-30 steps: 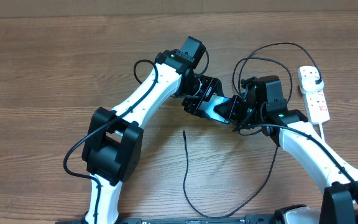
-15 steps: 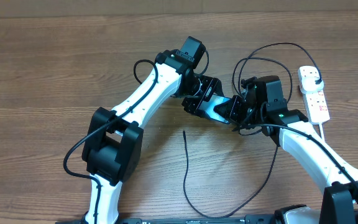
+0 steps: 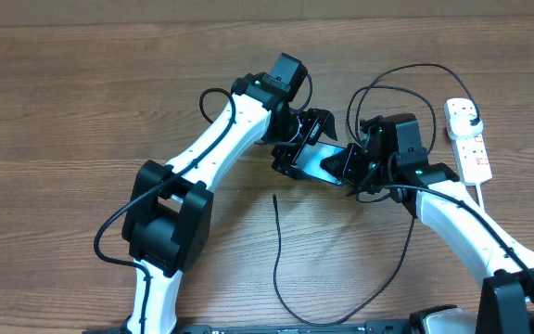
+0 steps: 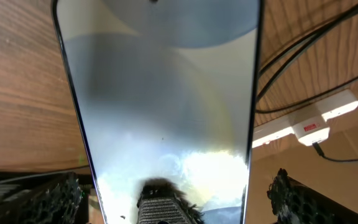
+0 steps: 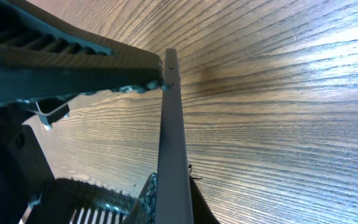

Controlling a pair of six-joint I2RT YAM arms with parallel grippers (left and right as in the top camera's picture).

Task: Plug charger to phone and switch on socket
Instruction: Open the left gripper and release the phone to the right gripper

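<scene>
Left gripper (image 3: 302,139) jaws have sprung apart off phone (image 3: 327,160) | your right gripper (image 3: 358,167) clamps it edgewise, centre table | likely frees your left for charger (image 3: 277,241), loose just below | socket (image 3: 472,148) far right

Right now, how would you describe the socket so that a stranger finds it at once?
Look at the wooden table, then along its right side, beyond the right arm. There lies the socket, a flat elongated strip. It is the only white thing with small red marks among thin black cables.
</scene>
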